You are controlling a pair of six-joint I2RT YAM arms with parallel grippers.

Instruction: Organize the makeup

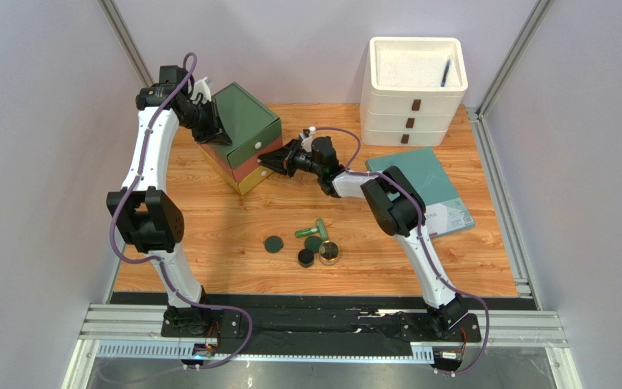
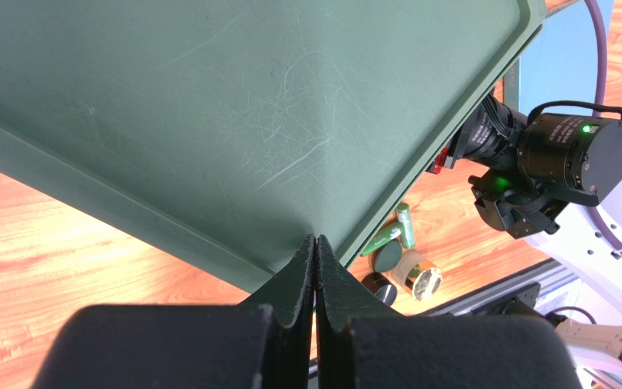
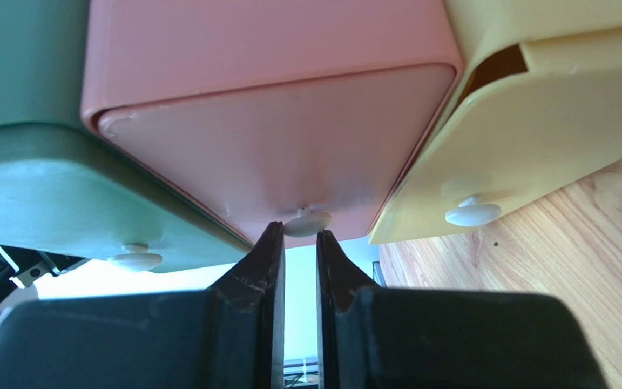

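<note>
- Makeup (image 1: 313,243) lies in a small group on the table (image 1: 209,235), toward the front, well apart from both grippers.
- Left gripper (image 2: 315,241) has its fingers pressed together, with the tips at the green top (image 2: 249,121) of the drawer box.
- Right gripper (image 3: 298,232) is at the pink drawer (image 3: 290,146). Its fingers stand a little apart beside the white knob (image 3: 307,220), but I cannot tell if they clamp it.

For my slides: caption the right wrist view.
Narrowly parted jaws at the pink drawer's white knob; green drawer and yellow drawer alongside.
</note>
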